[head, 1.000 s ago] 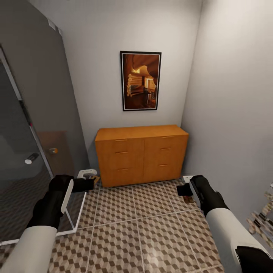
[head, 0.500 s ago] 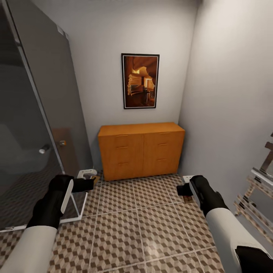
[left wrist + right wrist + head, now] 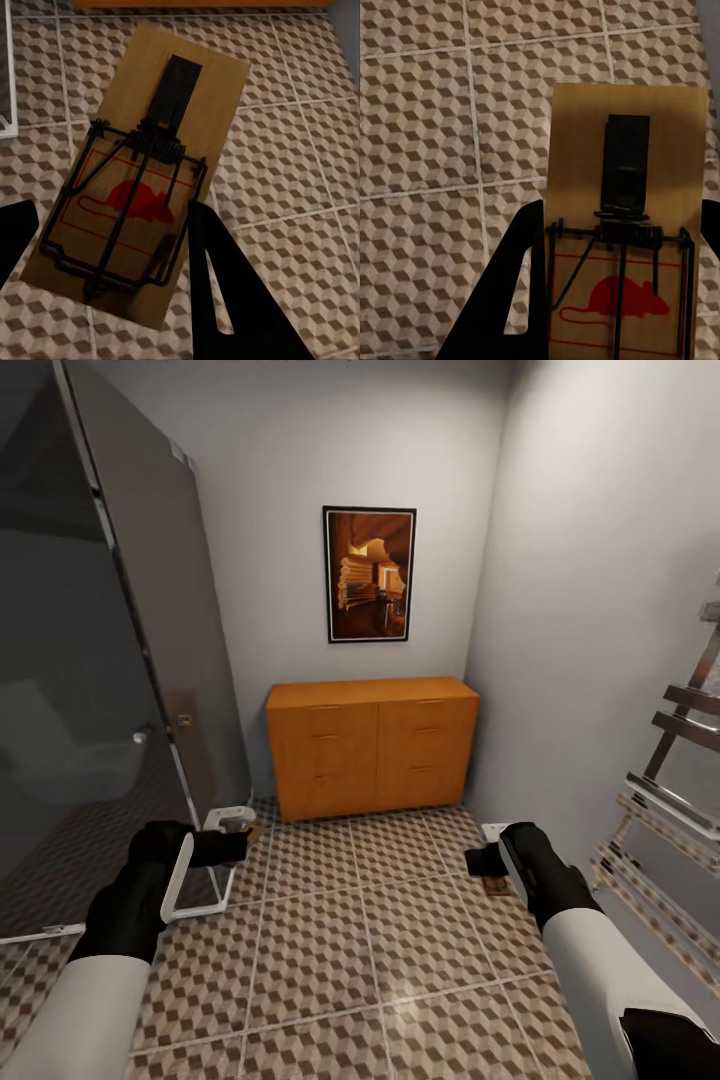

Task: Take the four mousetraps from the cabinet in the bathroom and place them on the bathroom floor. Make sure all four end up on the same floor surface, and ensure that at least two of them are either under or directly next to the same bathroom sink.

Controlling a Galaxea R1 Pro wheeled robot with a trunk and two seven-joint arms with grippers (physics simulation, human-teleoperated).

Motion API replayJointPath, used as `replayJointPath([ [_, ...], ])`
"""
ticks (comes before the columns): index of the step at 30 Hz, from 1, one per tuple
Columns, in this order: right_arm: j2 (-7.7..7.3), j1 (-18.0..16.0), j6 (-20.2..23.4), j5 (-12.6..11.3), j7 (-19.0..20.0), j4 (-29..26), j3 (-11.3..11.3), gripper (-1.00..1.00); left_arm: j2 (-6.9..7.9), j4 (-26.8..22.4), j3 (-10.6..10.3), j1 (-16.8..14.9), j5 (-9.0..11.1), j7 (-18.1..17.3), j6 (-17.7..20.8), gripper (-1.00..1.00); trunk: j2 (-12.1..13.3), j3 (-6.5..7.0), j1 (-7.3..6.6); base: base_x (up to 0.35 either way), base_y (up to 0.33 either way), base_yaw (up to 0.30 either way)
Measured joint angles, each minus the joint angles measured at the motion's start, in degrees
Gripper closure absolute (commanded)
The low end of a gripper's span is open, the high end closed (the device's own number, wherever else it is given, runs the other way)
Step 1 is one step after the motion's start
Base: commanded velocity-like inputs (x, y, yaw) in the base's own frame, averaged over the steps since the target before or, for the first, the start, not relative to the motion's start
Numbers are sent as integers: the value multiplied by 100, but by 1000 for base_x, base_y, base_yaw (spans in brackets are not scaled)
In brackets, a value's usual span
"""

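Left hand (image 3: pixel 112 262) clamped on one mousetrap (image 3: pixel 139 176), right hand (image 3: pixel 619 285) gripping another mousetrap (image 3: pixel 626 225), both above the bathroom floor (image 3: pixel 330 950). Cabinet (image 3: pixel 372 745) ahead, shut. Likely two fetched, none placed, no sink in sight.

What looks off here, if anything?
Nothing is damaged or spilled. Each gripper holds a mousetrap above the floor: the left trap sits skewed between its jaws, the right trap squarer. The cabinet drawers look shut and its top bare.
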Motion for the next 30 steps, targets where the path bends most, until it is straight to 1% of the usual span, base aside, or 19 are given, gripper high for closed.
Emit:
replayJointPath([
  [5,3,-1,4,-1,6,0,0,100,0,0,0,0,0,0,0,100,0,0,0,-345,0,4],
  [9,-1,0,5,-13,15,2,2,100,1,-2,1,1,3,0,1,100,0,0,0,-345,0,130],
  [30,-2,0,5,-35,26,3,0,100,1,6,10,1,16,-1,2,100,0,0,0,-345,0,261],
])
